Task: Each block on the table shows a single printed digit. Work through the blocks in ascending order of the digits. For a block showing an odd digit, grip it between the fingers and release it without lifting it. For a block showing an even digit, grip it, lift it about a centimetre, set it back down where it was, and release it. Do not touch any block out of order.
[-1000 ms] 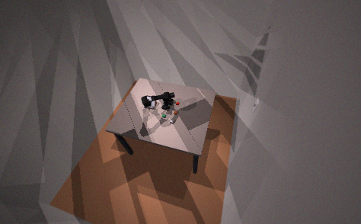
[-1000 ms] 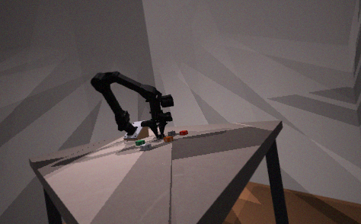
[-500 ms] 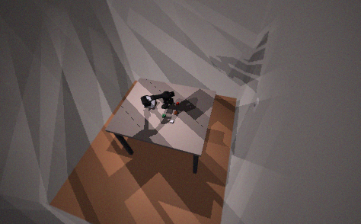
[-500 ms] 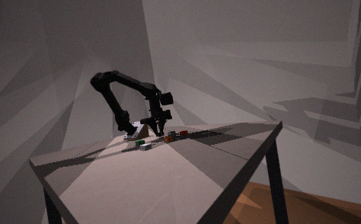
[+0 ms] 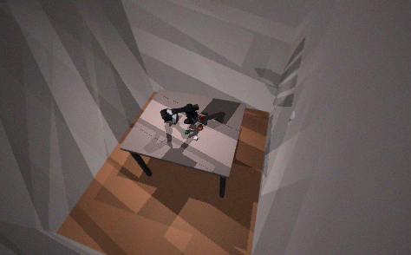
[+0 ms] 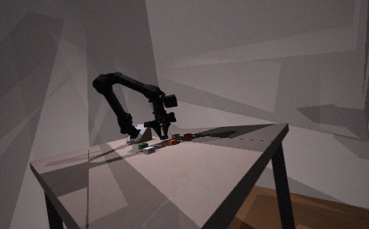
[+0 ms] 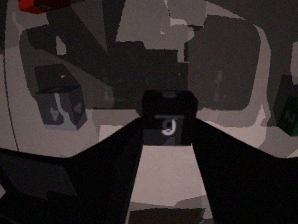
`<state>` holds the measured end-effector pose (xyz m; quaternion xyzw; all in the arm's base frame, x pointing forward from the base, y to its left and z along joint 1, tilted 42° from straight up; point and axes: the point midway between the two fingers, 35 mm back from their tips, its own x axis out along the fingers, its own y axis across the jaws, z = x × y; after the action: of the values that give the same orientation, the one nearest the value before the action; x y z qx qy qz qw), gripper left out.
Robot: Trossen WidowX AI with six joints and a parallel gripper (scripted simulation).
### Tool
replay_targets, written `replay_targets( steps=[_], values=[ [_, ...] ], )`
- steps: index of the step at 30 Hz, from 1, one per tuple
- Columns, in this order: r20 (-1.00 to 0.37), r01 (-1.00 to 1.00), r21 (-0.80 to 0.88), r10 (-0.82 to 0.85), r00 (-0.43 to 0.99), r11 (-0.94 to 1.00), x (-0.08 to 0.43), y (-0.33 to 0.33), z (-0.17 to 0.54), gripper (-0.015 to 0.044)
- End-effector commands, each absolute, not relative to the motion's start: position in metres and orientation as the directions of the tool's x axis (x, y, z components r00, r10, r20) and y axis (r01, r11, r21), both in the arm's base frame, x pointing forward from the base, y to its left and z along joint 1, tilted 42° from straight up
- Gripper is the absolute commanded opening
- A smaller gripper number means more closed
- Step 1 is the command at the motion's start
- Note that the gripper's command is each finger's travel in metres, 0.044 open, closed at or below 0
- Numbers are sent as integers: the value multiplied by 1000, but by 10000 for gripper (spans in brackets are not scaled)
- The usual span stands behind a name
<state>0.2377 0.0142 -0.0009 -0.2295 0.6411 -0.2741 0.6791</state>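
Note:
My gripper (image 7: 167, 123) (image 6: 164, 137) is shut on a black block (image 7: 169, 107), with one finger on each side. The block seems held slightly above the table. Its face shows a white digit shaped like 9 with a bar above it, which reads as an upside-down 6. A grey block (image 7: 62, 107) (image 6: 175, 136) with a 4 stands left in the wrist view. A green block (image 7: 291, 117) (image 6: 143, 146) (image 5: 186, 132) with a 2 is at the right edge. A red block (image 7: 45, 5) (image 6: 188, 135) (image 5: 202, 118) is at the top left, its digit unreadable.
An orange block (image 5: 200, 128) (image 6: 172, 142) and a white block (image 5: 195, 138) (image 6: 149, 150) stand on the table (image 5: 213, 152) (image 6: 199, 171), outside the wrist view. Their digits are too small to read. Dark shadows cross the tabletop around the gripper.

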Motion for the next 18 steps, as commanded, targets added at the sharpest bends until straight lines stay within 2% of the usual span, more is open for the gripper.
replay_targets(
  steps=[1,14,18],
  values=[
    [-744,75,-665,-668,23,743,236,9,-6,120],
    [-744,75,-665,-668,23,743,236,6,-9,120],
    [-744,75,-665,-668,23,743,236,6,-9,225]
  ],
)
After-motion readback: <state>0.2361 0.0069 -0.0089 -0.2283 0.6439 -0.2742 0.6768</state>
